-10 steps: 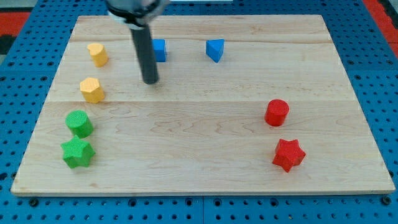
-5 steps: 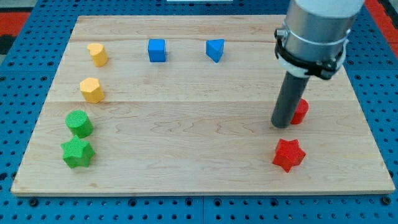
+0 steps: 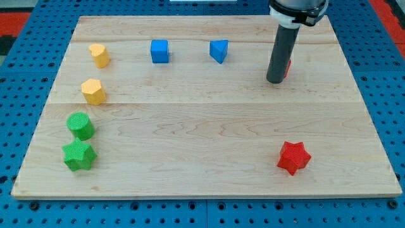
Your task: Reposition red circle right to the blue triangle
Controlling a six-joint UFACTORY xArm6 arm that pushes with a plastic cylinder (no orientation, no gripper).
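Observation:
The red circle [image 3: 288,66] is almost wholly hidden behind my rod; only a red sliver shows at the rod's right side, in the upper right part of the board. My tip [image 3: 275,81] rests against the circle's near-left side. The blue triangle [image 3: 219,50] lies to the view's left of the tip and slightly higher, roughly a hand's width away.
A blue cube [image 3: 159,50] sits left of the triangle. Two yellow blocks [image 3: 99,55] [image 3: 93,92] stand at the upper left. A green circle [image 3: 80,125] and green star [image 3: 78,155] are at the lower left. A red star [image 3: 293,157] is at the lower right.
My tip swept from the upper left to the red circle, then pushed it toward the view's top, from mid-right to the upper right near the blue triangle's row.

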